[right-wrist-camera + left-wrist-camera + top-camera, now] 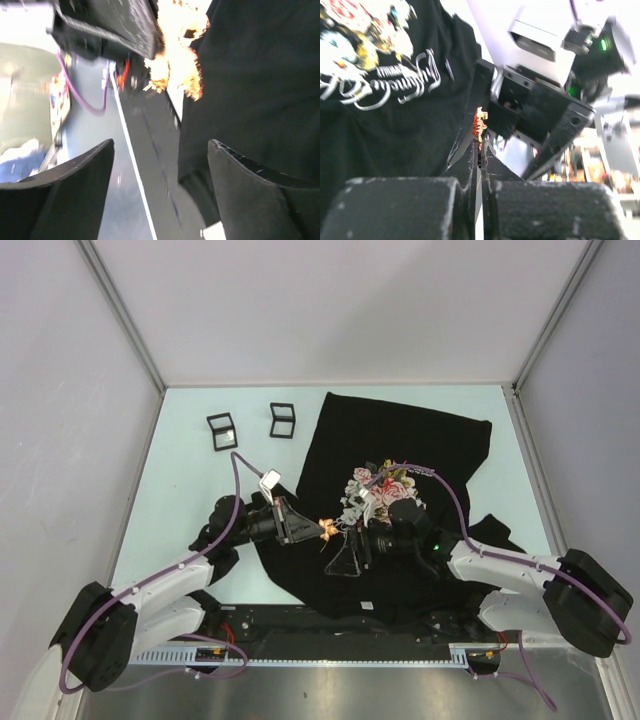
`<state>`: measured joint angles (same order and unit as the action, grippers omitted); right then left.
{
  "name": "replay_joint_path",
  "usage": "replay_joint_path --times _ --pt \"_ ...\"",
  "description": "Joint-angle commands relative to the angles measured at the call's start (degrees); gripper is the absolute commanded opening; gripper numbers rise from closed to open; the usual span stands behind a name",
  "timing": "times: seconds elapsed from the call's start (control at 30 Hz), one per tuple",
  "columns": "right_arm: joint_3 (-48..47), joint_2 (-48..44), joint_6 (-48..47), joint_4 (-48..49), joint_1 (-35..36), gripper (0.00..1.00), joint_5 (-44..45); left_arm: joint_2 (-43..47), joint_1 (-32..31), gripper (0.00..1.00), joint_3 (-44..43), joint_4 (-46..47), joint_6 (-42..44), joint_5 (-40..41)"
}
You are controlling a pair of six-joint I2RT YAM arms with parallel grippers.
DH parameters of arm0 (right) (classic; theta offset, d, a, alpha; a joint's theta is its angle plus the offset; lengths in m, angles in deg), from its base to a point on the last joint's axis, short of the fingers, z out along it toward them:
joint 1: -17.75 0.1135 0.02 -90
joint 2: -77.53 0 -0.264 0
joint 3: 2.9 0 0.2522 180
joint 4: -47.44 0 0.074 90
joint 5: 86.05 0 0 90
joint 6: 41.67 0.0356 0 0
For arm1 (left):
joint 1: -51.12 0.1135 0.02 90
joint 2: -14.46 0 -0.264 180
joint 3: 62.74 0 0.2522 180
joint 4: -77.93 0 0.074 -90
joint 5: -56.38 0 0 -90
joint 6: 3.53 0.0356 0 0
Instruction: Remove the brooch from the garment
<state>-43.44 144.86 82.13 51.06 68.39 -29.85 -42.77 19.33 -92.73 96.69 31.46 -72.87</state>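
Left gripper [480,140]: fingers pressed together, pinching the brooch [480,124] by its lower edge. It is a small gold-and-orange piece, most of it standing proud of the tips. Just past it is the open right gripper, with the garment [395,125] below, black, with rose print and cursive lettering farther out. Cannot tell whether the pin is free of the cloth.

Right gripper [160,165]: jaws wide apart, holding nothing, close against the left one over the garment.

Risks, as judged:
- The grip is thin, so a snagged pin could twist the brooch out of the tips.
- No cloth is held down, so a pull could drag the garment along.
- The two grippers sit near enough to knock.
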Motion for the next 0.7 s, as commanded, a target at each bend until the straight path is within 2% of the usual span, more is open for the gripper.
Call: replay_joint_path --times 0.0,0.17,0.4,0.67 --pt "0.95 -3.61 6.36 14.15 0.69 0.82 12.43 1.77 0.24 0.0 0.06 7.99 -5.81 7.86" --pt "0.42 -1.86 9.17 17.85 0.7 0.82 15.6 0.9 0.24 0.0 -0.99 6.86 -6.7 10.5" --pt "-0.81 1.05 11.2 20.58 1.57 0.82 16.05 -1.56 0.24 0.0 -0.65 11.34 -8.37 12.87" --pt "-2.65 1.84 12.25 21.91 2.63 0.82 16.92 -6.83 0.24 0.0 -2.49 14.16 -8.37 11.65"
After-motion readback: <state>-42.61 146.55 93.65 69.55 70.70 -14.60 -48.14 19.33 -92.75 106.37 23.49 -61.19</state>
